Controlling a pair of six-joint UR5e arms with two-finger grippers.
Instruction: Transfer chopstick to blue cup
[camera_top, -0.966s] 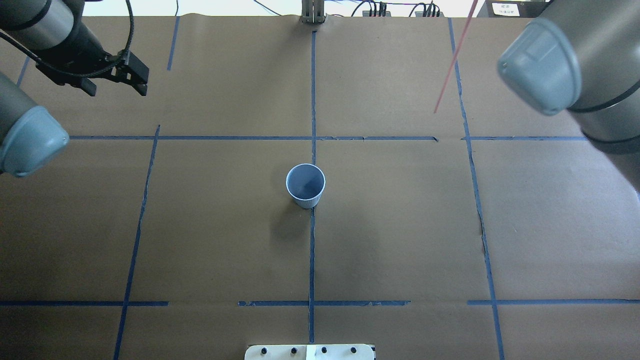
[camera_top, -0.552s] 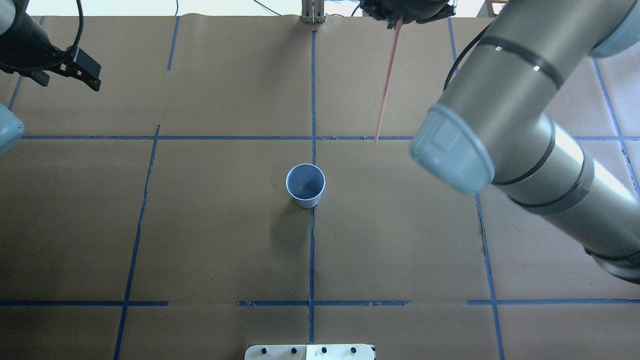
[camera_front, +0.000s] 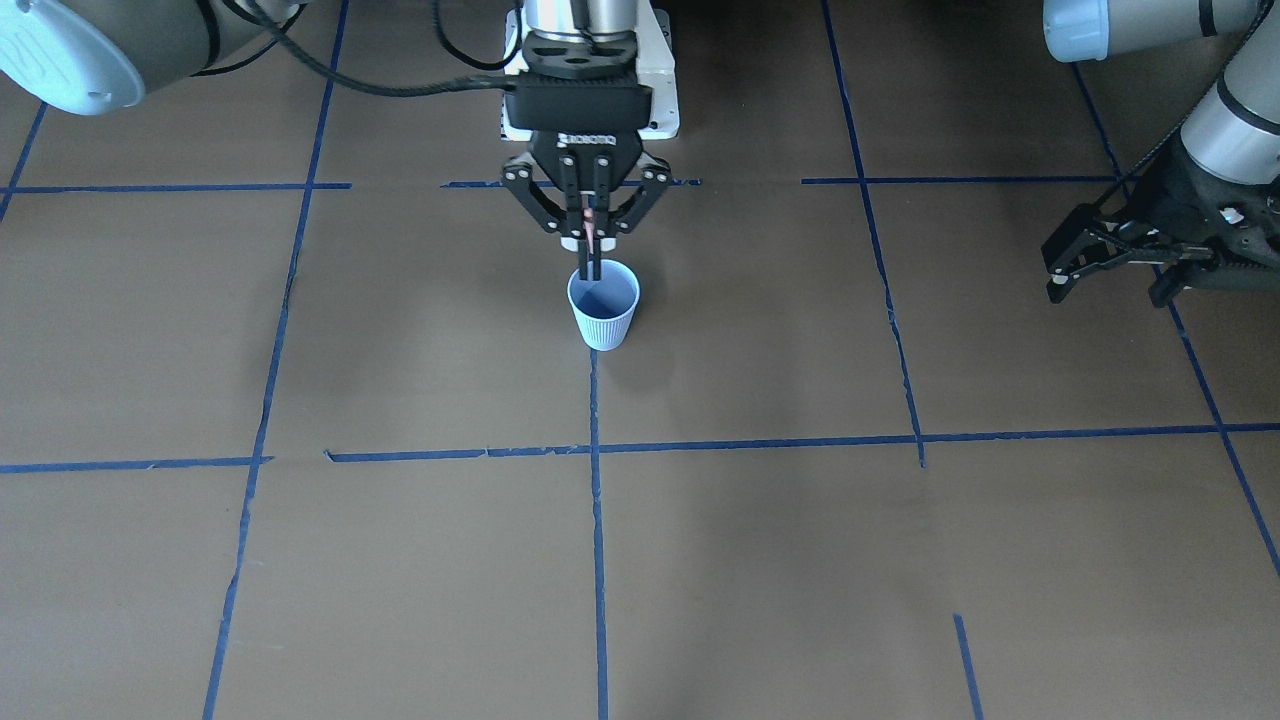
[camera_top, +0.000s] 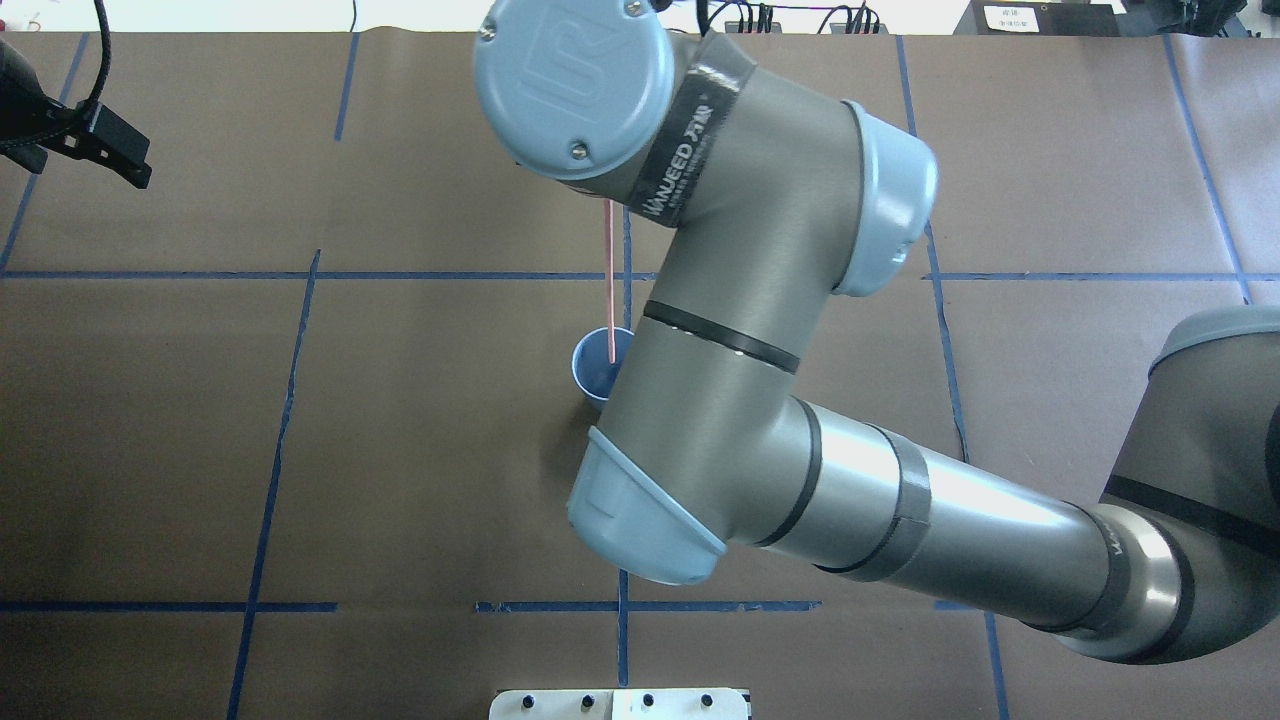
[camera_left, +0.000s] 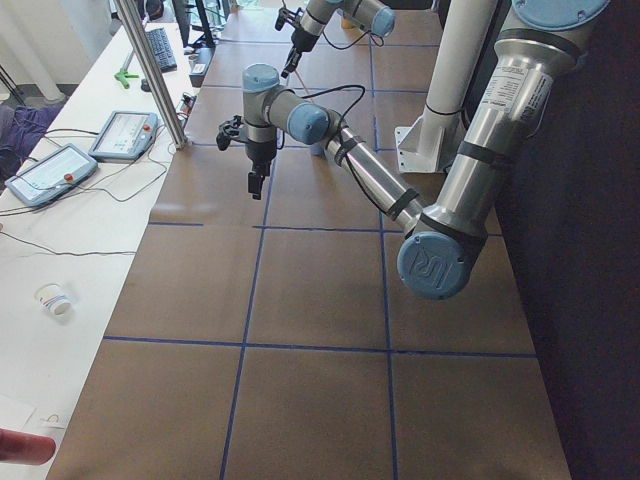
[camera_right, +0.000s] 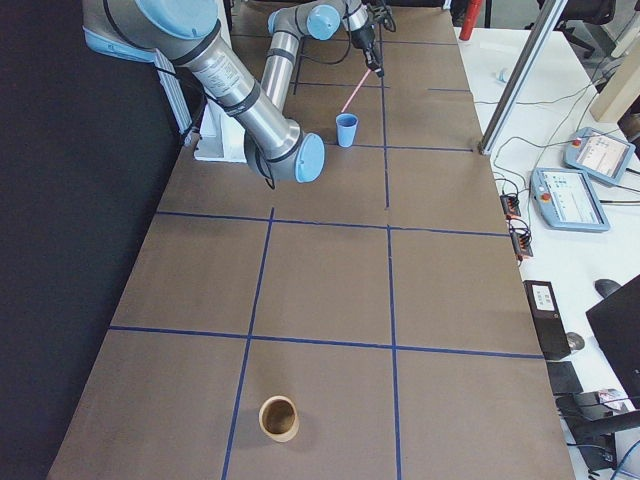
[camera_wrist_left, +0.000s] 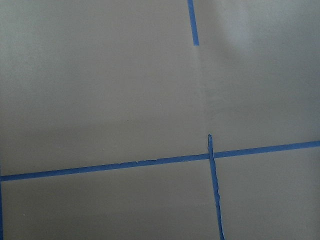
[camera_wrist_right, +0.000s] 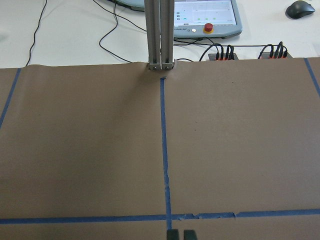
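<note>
The blue cup (camera_front: 603, 305) stands upright at the table's centre, on a blue tape line. My right gripper (camera_front: 590, 268) is tilted, above and beyond its far side, shut on the thin pinkish chopstick (camera_top: 610, 285). In the overhead view the chopstick's lower end lies over the cup's (camera_top: 590, 375) opening, and my right arm covers the rest of the cup. From the exterior right view the chopstick (camera_right: 356, 92) slants down to the cup (camera_right: 347, 130). My left gripper (camera_front: 1108, 290) is open and empty, far off on my left side.
My right arm (camera_top: 760, 400) stretches over the table's middle and right. A brown cup (camera_right: 279, 418) stands near the table's right end. A metal post (camera_wrist_right: 160, 35), cables and a tablet (camera_wrist_right: 200, 20) line the far edge. A white plate (camera_top: 620, 703) sits at the near edge.
My right arm swung in from the far right to the centre, bringing the chopstick over the blue cup. My left gripper drew back further left.
</note>
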